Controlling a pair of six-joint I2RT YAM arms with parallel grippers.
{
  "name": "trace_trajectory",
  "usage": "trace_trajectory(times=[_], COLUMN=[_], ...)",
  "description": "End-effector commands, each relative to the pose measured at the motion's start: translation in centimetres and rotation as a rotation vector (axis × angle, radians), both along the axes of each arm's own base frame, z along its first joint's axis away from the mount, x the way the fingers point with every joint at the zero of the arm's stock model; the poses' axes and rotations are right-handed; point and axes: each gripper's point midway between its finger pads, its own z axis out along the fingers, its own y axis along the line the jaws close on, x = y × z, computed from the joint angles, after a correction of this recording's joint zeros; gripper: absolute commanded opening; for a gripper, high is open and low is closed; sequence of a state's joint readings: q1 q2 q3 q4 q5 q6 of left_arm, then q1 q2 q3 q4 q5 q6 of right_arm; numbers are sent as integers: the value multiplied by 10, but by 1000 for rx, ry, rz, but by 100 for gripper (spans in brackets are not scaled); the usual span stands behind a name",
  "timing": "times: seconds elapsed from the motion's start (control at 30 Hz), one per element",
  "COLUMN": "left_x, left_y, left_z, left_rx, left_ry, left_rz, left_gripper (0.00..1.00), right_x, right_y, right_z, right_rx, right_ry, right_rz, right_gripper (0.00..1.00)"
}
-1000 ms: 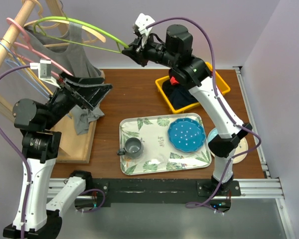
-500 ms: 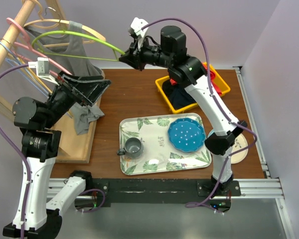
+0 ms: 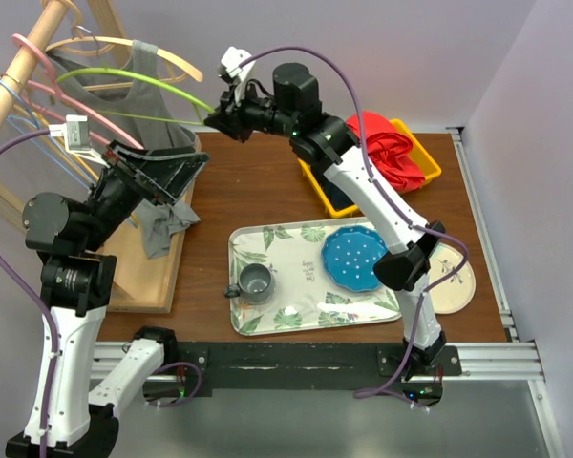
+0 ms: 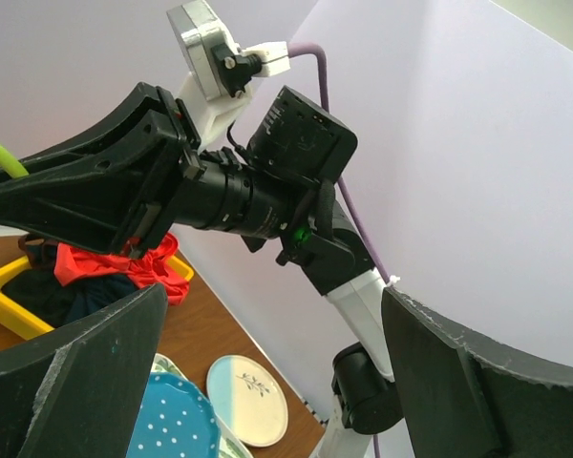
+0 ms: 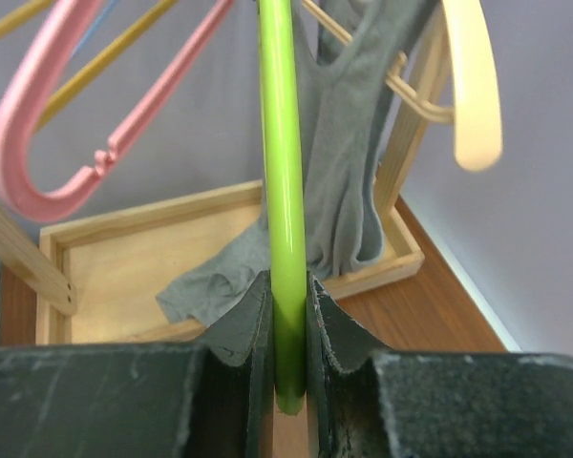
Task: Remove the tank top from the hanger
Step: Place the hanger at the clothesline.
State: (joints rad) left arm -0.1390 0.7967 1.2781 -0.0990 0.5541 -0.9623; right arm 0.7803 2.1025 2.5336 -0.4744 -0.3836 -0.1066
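The grey tank top [image 3: 145,107] hangs on the rack at the back left, one strap up by the cream hanger [image 3: 167,59] and its hem crumpled on the wooden base. A green hanger [image 3: 138,78] arcs across it; I cannot tell which hanger carries it. My right gripper [image 3: 213,116] is shut on the green hanger's [image 5: 285,172] free end, the rod pinched between both jaws [image 5: 288,286], with the tank top [image 5: 349,162] just behind. My left gripper [image 3: 196,181] stands wide open beside the hanging cloth, nothing between its fingers [image 4: 272,382].
Pink hanger [image 3: 38,72] and others hang on the wooden rail [image 3: 24,62]. A wooden base tray [image 3: 148,281] sits under the rack. Yellow bin [image 3: 315,170] holds red cloth [image 3: 392,148]. A leaf-print tray [image 3: 306,320] carries a blue dotted plate [image 3: 358,260] and grey mug [image 3: 255,282]. A plate [image 3: 456,279] lies right.
My right arm has swung left with the green hanger's end, drawing it lower and closer to the rack and uncovering the red cloth. The left arm has barely moved.
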Motion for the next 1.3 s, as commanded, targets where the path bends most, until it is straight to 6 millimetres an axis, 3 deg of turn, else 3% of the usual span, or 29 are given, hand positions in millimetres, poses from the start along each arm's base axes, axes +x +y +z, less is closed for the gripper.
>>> trace_trajectory(times=[0.0, 0.73, 1.07, 1.27], left_x=[-5, -8, -10, -9], left_y=[1, 0, -1, 0], left_z=[6, 5, 7, 8], left_rx=[-13, -16, -31, -37], left_ry=[-20, -23, -35, -32], left_rz=[3, -9, -18, -12], left_gripper=[100, 100, 100, 100], right_x=[-16, -23, -15, -15], right_y=[10, 60, 75, 77], right_z=[75, 72, 37, 31], right_rx=[189, 266, 200, 197], right_ry=[-173, -230, -205, -171], right_rz=[-6, -51, -86, -103], right_gripper=[0, 0, 0, 0])
